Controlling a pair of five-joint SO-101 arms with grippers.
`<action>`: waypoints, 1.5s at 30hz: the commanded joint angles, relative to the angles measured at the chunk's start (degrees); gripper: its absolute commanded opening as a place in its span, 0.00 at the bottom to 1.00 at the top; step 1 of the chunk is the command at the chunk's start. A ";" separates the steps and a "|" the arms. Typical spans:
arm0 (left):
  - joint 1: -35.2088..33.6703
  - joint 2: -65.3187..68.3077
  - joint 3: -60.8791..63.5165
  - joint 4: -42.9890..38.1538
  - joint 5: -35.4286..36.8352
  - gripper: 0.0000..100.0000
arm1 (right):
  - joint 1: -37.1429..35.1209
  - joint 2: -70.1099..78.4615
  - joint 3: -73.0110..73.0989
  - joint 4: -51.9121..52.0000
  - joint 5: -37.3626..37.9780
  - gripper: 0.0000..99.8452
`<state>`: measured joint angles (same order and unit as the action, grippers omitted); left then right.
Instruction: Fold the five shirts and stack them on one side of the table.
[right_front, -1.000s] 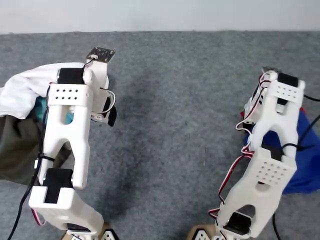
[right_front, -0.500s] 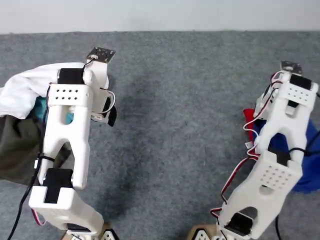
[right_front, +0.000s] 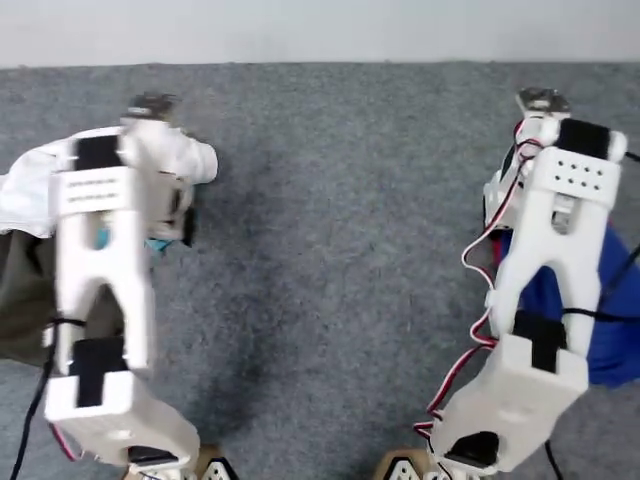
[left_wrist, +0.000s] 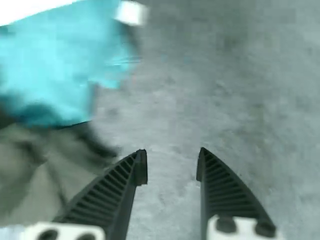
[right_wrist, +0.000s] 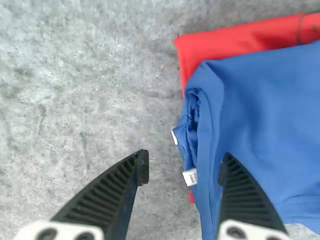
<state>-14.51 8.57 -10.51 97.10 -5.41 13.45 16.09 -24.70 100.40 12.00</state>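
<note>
r arm (right_front: 545, 260) shifted; wrist: red shirt (right_wrist: 240, 40)

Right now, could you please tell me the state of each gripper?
Left gripper: open, holding nothing.
Right gripper: open, holding nothing, over the blue shirt's edge.

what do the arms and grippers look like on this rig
The left arm and right arm are white plastic shells with black motors and dotted panels. Red, white and black wires loop along the right arm. The left gripper and right gripper have black tapered fingers with ribbed inner faces.
</note>
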 joint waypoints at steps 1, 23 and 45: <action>-10.11 -2.81 -5.05 -0.79 4.84 0.17 | 1.63 -5.58 3.96 2.42 0.97 0.23; -29.10 14.59 3.65 -19.08 6.07 0.17 | 2.59 -10.07 12.92 2.33 0.97 0.23; 6.07 -7.21 -20.09 3.43 0.62 0.01 | 3.03 -10.07 14.33 2.51 0.97 0.23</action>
<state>-19.78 9.54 -28.09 99.38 -3.30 15.56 9.32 -10.55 100.48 12.18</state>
